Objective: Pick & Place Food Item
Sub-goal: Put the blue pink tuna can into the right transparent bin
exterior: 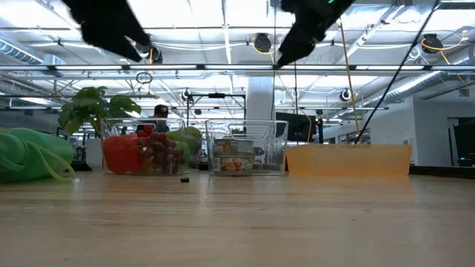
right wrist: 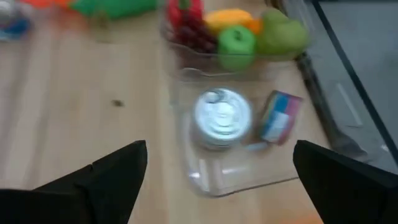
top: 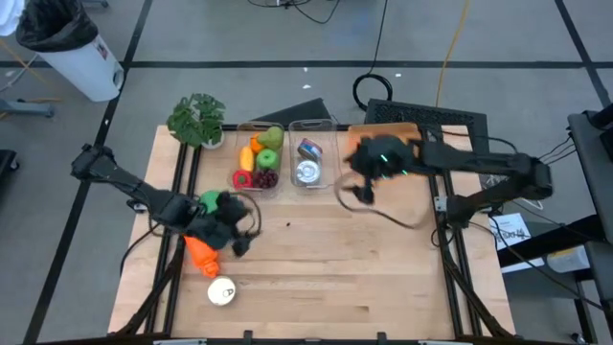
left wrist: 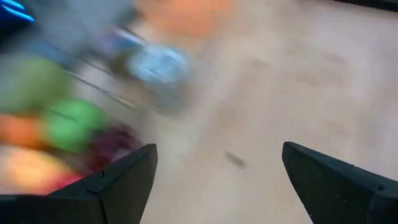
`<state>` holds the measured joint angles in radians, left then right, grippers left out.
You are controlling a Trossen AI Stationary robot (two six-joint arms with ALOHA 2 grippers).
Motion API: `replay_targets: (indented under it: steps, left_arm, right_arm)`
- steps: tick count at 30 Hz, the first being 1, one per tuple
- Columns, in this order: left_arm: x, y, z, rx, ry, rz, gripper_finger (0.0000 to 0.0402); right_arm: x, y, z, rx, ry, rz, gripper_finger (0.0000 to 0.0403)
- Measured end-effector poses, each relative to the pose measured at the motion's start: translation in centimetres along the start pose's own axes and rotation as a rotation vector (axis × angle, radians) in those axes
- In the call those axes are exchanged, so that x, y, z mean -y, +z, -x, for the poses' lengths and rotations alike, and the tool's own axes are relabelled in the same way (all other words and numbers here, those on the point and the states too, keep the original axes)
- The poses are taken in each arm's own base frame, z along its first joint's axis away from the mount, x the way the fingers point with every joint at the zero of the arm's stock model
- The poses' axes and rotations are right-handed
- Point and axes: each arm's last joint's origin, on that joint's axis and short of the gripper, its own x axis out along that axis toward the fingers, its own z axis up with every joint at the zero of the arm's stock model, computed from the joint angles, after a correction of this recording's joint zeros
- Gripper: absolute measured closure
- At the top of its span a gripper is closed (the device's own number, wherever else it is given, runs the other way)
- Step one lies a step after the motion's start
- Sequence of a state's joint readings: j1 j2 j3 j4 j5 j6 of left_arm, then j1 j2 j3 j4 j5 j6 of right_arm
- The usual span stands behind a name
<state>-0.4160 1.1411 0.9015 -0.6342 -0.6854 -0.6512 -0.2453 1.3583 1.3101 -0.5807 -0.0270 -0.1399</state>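
Now 2 clear bins sit side by side at the back of the wooden surface.

One bin holds fruit: a pear, a green apple, grapes and a yellow piece; the other bin holds a silver can and a small packet. An orange bottle and a white-topped can lie on the surface near the left arm, well apart from the bins. Left claw hangs over bare wood, fingers spread and empty. Right claw hovers raised just beside the can bin, fingers spread wide, holding nothing.
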Motion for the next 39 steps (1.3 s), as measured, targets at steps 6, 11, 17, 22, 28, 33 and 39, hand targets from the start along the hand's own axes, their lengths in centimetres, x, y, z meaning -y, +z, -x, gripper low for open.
replay_targets:
  steps: [6, 11, 17, 22, 28, 33, 39]
  left_arm:
    - [2.3, -3.0, 2.5, -0.249, -0.341, 0.218, 0.0041]
    - [5.9, -4.9, 5.7, -0.351, -0.587, 0.362, 0.0041]
    - [8.4, -9.2, 6.8, -0.666, -0.539, 0.46, 0.0041]
    - [9.3, -12.5, 6.4, -1.01, -0.277, 0.622, 0.0041]
    - [10.5, -14.1, 5.0, -0.996, -0.204, 0.643, 0.0041]
    - [11.1, -14.5, 3.6, -1.009, -0.166, 0.633, 0.0041]
    - [11.0, -13.8, 1.7, -0.932, -0.182, 0.572, 0.0041]
  right_arm:
    - [-4.8, -3.8, 2.6, 0.174, 0.127, -0.015, 0.0019]
    - [-7.4, -7.2, 2.4, 0.371, 0.225, -0.016, 0.0019]
    - [-8.9, -9.3, 1.7, 0.454, 0.286, -0.002, 0.0019]
    - [-9.5, -9.3, 1.9, 0.489, 0.315, 0.008, 0.0019]
    - [-10.0, -9.3, 2.4, 0.509, 0.338, 0.038, 0.0019]
    - [-10.1, -9.3, 2.5, 0.511, 0.341, 0.046, 0.0019]
    - [-10.1, -9.3, 2.5, 0.512, 0.341, 0.046, 0.0019]
